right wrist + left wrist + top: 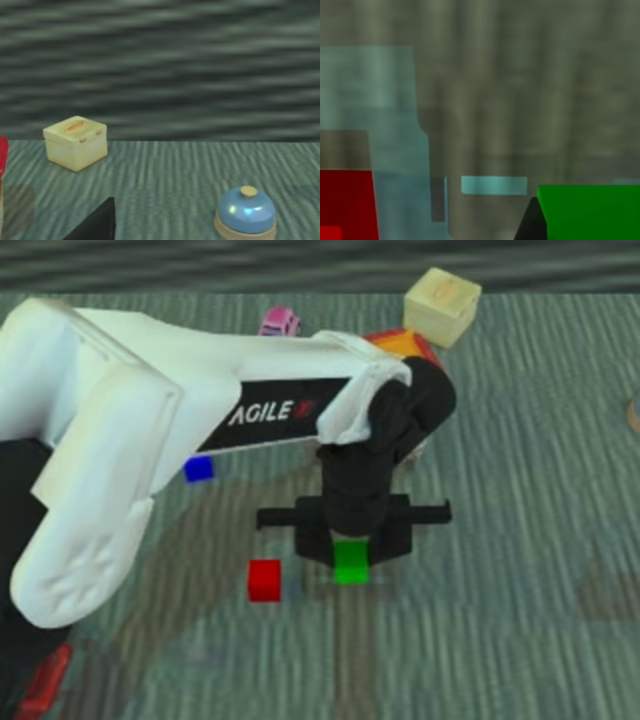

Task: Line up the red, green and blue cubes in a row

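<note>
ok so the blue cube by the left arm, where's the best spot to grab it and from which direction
Grip the blue cube across two opposite flat side faces, coming straight down from above. It sits flat on the table with open space around its visible sides, though the left arm overhangs it closely. The left gripper is over the green cube, beside the red cube. The right gripper is out of the top view.

The left arm (200, 390) covers part of an orange-red object (405, 343) at the table's far side. The left gripper (350, 540) hides part of the green cube (349, 564). The left wrist view's edges crop the red cube (345, 205).
</note>
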`<state>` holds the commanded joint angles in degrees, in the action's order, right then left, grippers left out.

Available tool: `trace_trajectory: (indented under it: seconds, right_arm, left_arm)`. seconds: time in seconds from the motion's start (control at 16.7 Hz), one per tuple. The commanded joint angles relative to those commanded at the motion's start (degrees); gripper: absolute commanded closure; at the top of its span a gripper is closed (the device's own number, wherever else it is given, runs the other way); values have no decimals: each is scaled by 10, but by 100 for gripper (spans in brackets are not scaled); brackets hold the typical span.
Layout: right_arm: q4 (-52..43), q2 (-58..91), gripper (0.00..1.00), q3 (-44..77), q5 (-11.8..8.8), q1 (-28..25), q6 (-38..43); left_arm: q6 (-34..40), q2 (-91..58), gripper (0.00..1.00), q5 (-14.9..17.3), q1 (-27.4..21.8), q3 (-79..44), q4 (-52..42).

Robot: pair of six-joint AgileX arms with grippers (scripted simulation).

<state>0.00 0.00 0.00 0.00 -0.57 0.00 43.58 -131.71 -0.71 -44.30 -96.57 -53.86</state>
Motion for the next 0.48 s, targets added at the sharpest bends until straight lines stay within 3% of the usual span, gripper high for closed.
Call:
trace_trajectory:
  seconds: [0.48]
  right_arm:
    - [0,0,0,0,0,0,0]
  left_arm:
    - [0,0,25,0,0,0,0]
